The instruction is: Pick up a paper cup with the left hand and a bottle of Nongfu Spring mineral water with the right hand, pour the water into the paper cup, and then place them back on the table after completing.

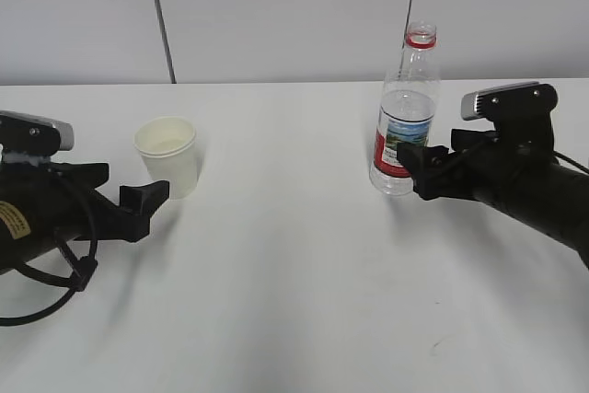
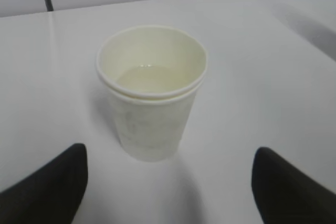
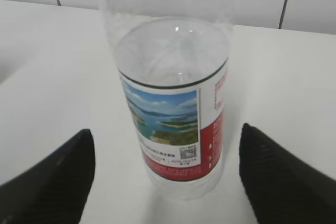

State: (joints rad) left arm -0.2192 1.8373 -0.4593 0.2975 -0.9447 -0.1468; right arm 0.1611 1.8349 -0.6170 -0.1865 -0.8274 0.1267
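A white paper cup (image 1: pixel 167 156) stands upright on the white table (image 1: pixel 294 273), left of centre. In the left wrist view the cup (image 2: pixel 152 93) shows a flat pale surface with a small glint low inside. My left gripper (image 1: pixel 145 202) is open, with the cup just ahead of its fingertips (image 2: pixel 47 192), untouched. A clear uncapped water bottle (image 1: pixel 405 117) with a red and picture label stands upright, partly filled with clear water. My right gripper (image 1: pixel 419 170) is open. The bottle (image 3: pixel 173 108) stands between its spread fingers (image 3: pixel 50 182) with gaps on both sides.
A grey panelled wall (image 1: pixel 294 16) runs along the table's far edge. A small scuff mark (image 1: pixel 433 349) lies on the table near the front right. Black cables (image 1: pixel 64 273) loop beside the left arm.
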